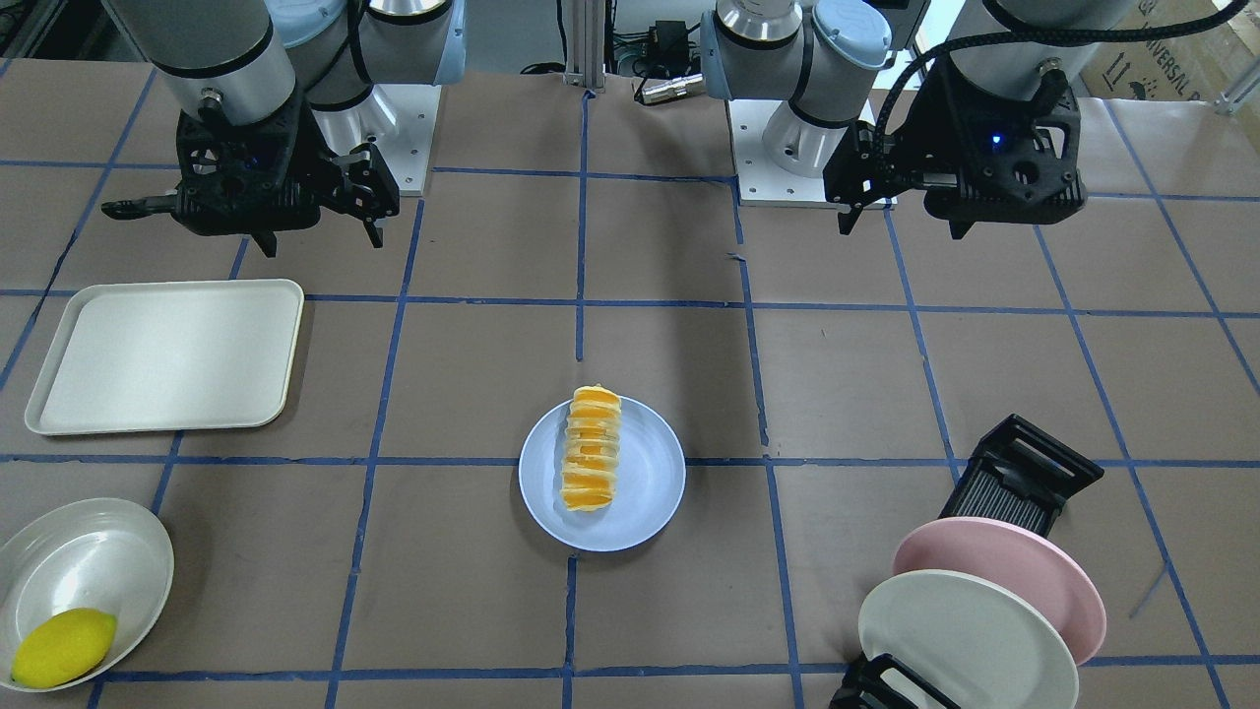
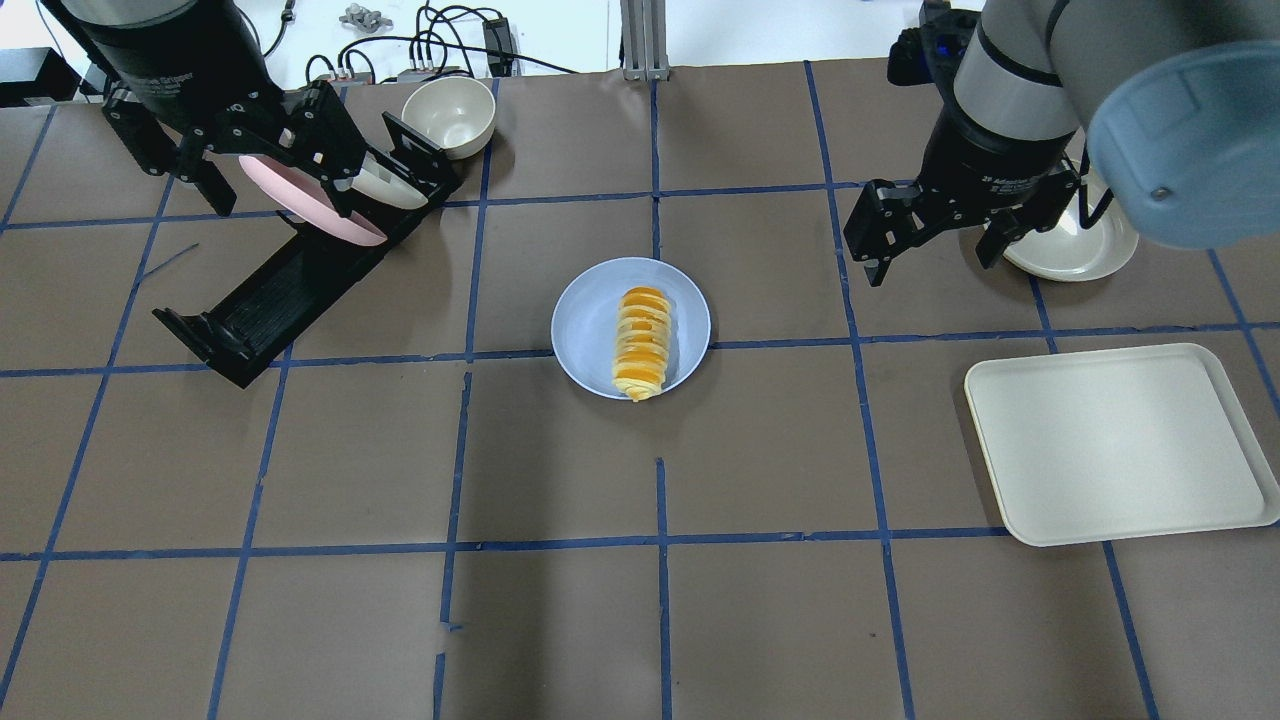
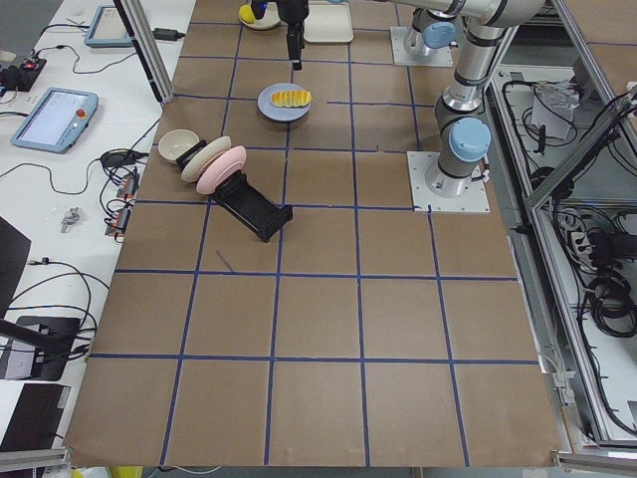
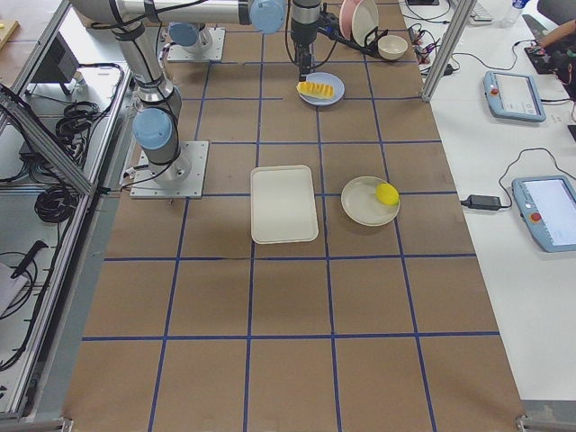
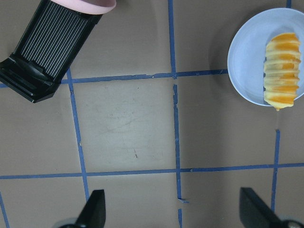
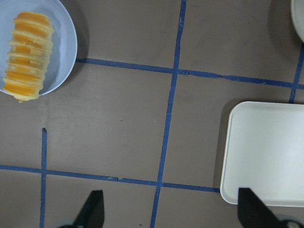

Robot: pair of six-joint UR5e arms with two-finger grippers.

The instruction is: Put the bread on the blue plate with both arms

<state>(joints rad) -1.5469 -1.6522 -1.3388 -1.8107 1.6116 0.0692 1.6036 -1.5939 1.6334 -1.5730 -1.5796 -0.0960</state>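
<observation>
The bread (image 1: 591, 448), striped orange and pale yellow, lies lengthwise on the blue plate (image 1: 645, 492) in the middle of the table; its end toward the robot reaches the rim. It also shows in the overhead view (image 2: 643, 342) on the plate (image 2: 590, 320). My left gripper (image 2: 275, 190) is open and empty, raised above bare table, well to the left of the plate. My right gripper (image 2: 930, 255) is open and empty, raised to the right of the plate. The left wrist view shows the bread (image 5: 283, 71) at upper right, the right wrist view shows it (image 6: 26, 52) at upper left.
A cream tray (image 2: 1120, 440) lies at the right. A pale plate (image 1: 89, 571) holds a yellow lemon (image 1: 61, 645). A black dish rack (image 2: 290, 290) holds a pink plate (image 1: 1014, 571) and a cream plate (image 1: 965, 640). A small bowl (image 2: 448, 115) stands behind the rack.
</observation>
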